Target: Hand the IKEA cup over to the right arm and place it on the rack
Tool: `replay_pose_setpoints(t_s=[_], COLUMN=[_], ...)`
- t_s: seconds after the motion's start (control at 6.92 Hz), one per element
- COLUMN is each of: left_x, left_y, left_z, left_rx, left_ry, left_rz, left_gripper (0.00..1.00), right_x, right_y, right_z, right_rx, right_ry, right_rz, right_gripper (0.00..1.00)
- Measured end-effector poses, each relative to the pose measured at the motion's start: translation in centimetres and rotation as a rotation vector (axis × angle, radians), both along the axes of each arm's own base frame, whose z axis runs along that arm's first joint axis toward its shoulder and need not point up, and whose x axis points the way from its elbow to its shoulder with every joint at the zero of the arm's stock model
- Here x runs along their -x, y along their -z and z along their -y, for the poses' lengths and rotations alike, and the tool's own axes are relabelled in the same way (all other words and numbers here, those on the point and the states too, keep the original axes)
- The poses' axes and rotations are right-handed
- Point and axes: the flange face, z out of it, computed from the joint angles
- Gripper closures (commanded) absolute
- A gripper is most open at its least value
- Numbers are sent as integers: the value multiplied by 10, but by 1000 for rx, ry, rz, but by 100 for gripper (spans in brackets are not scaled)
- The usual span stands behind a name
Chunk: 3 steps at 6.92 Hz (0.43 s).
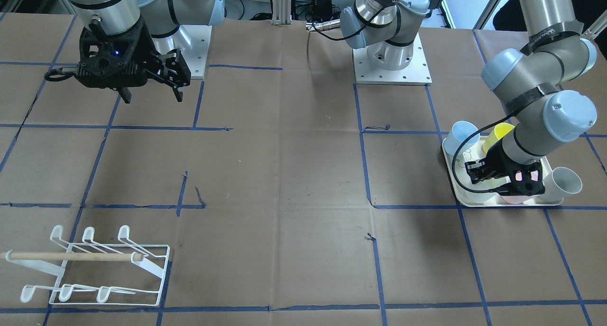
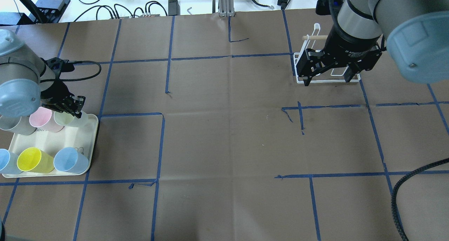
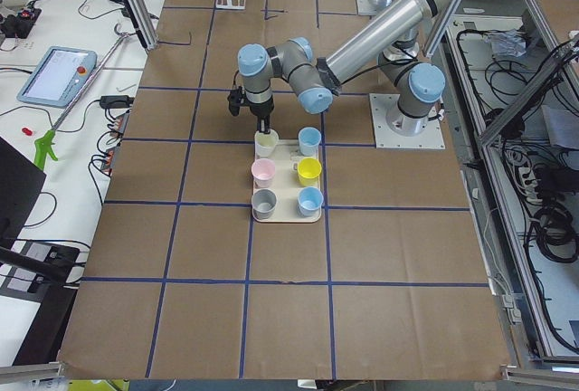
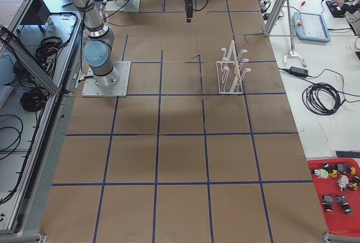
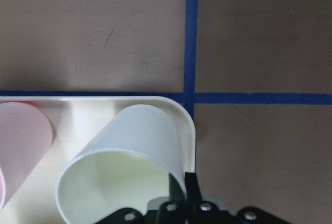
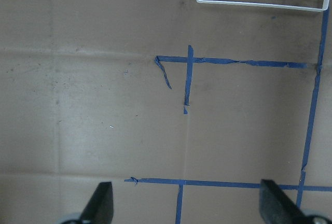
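Observation:
A pale cream-white cup (image 5: 129,172) stands at the tray's far corner; it also shows in the overhead view (image 2: 74,119). My left gripper (image 5: 181,190) is shut on its rim wall, one finger inside and one outside. From overhead this gripper (image 2: 72,107) sits low over the cream tray (image 2: 45,141). My right gripper (image 2: 328,78) is open and empty, hanging above the table in front of the white wire rack (image 2: 306,41), which it partly hides. The rack (image 1: 95,269) with its wooden dowel shows whole in the front view. The right gripper (image 1: 151,96) is far from it there.
The tray (image 1: 455,186) also holds a pink cup (image 2: 40,117), a grey cup (image 2: 15,125), a yellow cup (image 2: 33,160) and two blue cups (image 2: 70,160). Blue tape lines cross the brown table. Cables and tools lie beyond the far edge.

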Motion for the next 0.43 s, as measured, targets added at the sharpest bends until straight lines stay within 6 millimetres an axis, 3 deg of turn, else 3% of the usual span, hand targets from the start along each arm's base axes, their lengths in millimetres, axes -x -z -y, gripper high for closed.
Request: replay_pose_setpoints(t_s=[0.29, 0.43], left_x=[-5, 3], left_y=[-79, -118], left_z=[11, 22], left_rx=[-24, -25], left_ry=[-26, -42], left_rz=[-16, -35], left_gripper=[100, 100], right_x=[0, 0], right_y=[0, 0], right_z=[0, 0], right_rx=[-1, -1], right_ry=[0, 0], right_rz=[0, 0], right_gripper=[0, 0])
